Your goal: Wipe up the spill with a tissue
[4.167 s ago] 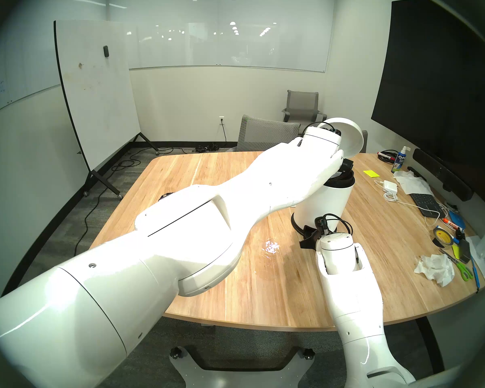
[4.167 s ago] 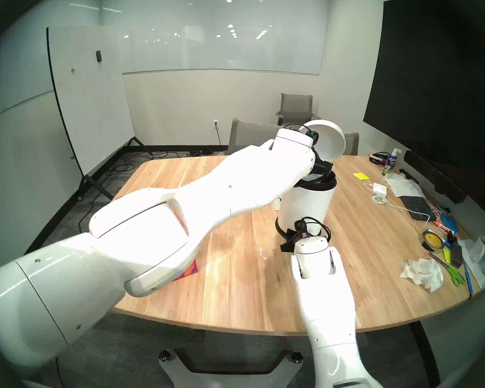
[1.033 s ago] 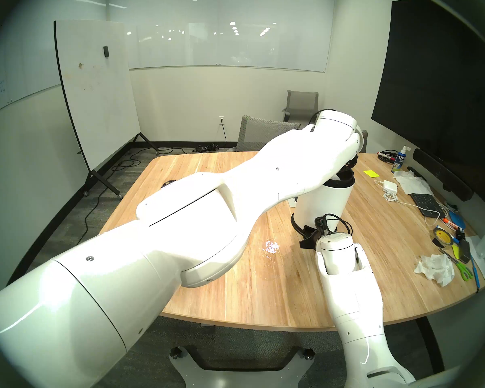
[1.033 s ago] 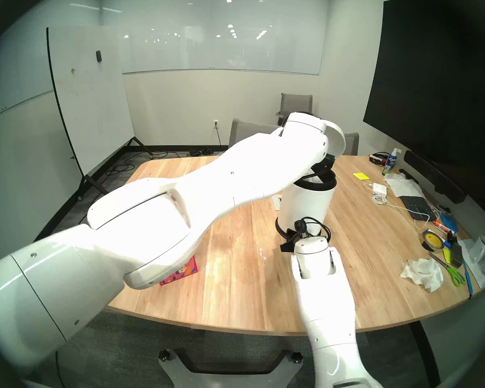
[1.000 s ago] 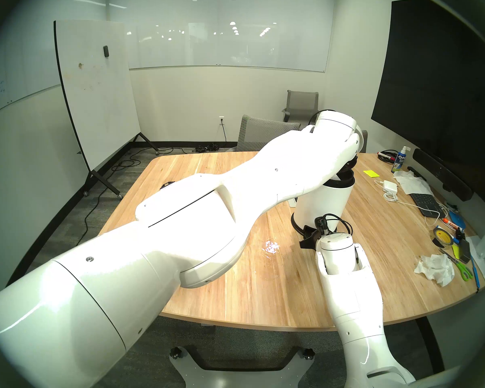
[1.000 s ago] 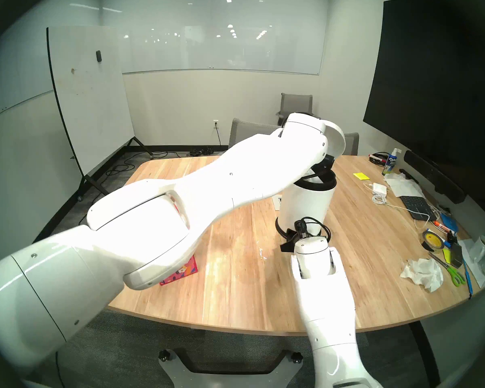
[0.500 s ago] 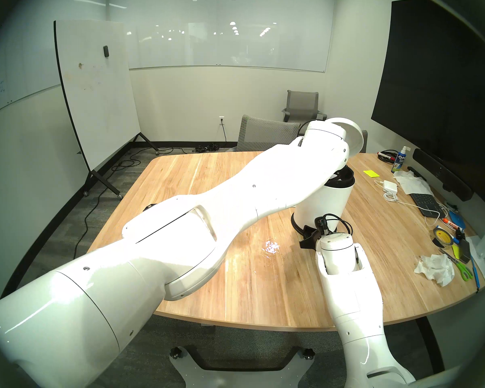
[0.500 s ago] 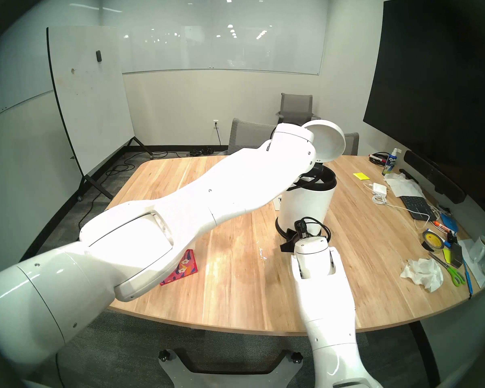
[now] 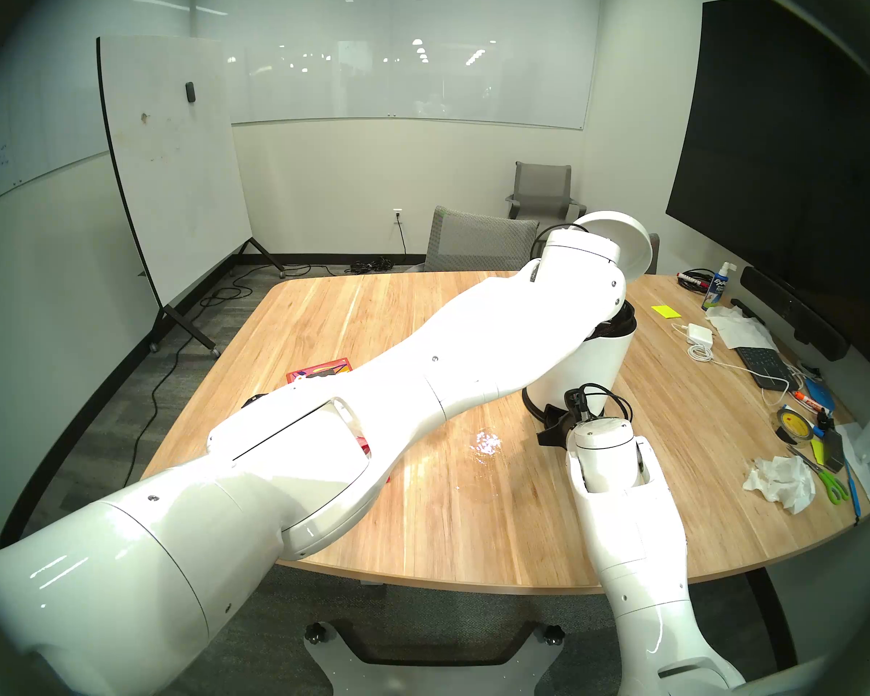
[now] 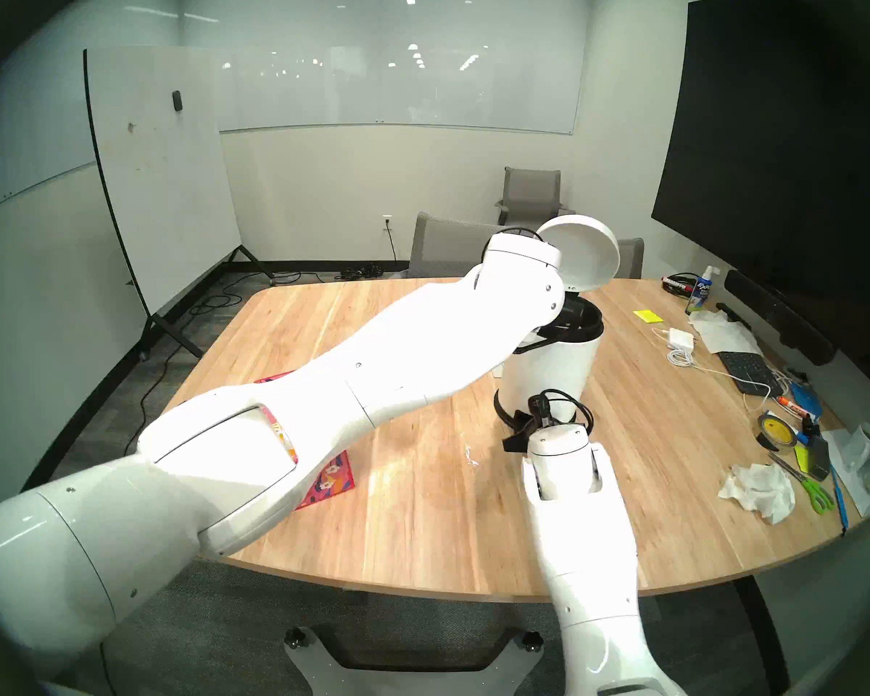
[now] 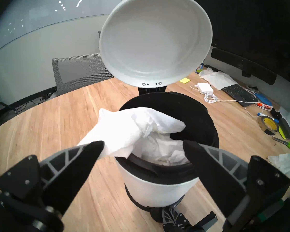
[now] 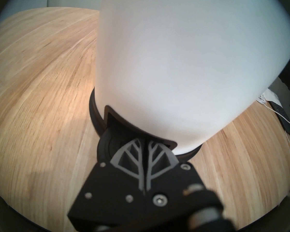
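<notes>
The tissue is white and creased. It drapes from my left gripper's left fingertip over the near rim of the white pedal bin into its mouth. My left gripper is open just above the bin's near rim. The spill is a glossy clear patch on the wooden table in front of the bin; it also shows in the head right view. My right gripper is shut, and its tips press down on the bin's black pedal. The bin lid stands open.
More white paper lies inside the bin. A red floral box sits on the table under my left arm. A crumpled white paper wad, scissors, tape, cables and a keyboard crowd the table's right side.
My left arm's elbow has dropped and swung left, uncovering the red box. Its wrist has come back toward the bin's near rim. The right arm has not moved.
</notes>
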